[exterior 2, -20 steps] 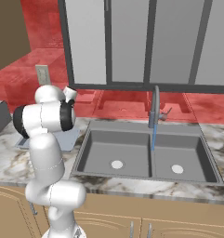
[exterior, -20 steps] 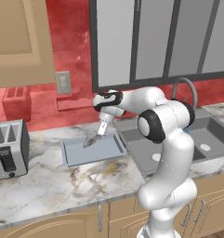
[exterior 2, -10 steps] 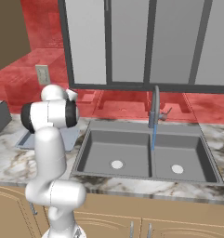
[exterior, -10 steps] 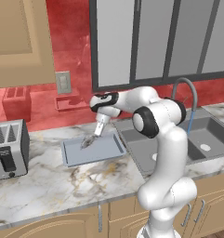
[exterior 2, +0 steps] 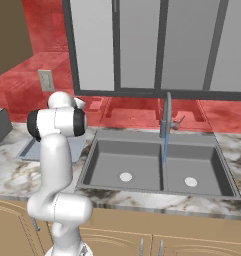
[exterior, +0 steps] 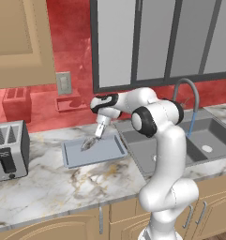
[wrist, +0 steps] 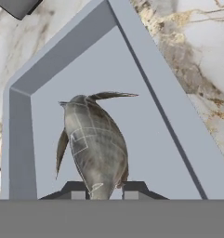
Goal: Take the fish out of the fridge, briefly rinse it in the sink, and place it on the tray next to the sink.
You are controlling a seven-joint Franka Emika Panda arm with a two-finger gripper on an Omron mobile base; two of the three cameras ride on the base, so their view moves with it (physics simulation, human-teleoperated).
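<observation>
The task looks nearly done: the claw (exterior: 99, 135), clamped on the fish (exterior: 89, 143), holds it over the tray (exterior: 72, 158), release pending.

A rendered home kitchen. A marble counter (exterior: 48, 178) runs along a red wall (exterior: 72, 42), with tan wood cabinets (exterior: 53, 229) below and one more cabinet (exterior: 16, 42) hung above. A dark two-basin sink (exterior 2: 157, 170) with a tall curved faucet (exterior 2: 166, 115) is set into the counter, a toaster (exterior: 9, 150) stands at its left end, a tray (exterior: 93, 151) lies beside the sink, and a wall outlet (exterior: 64, 83) sits over the counter
</observation>
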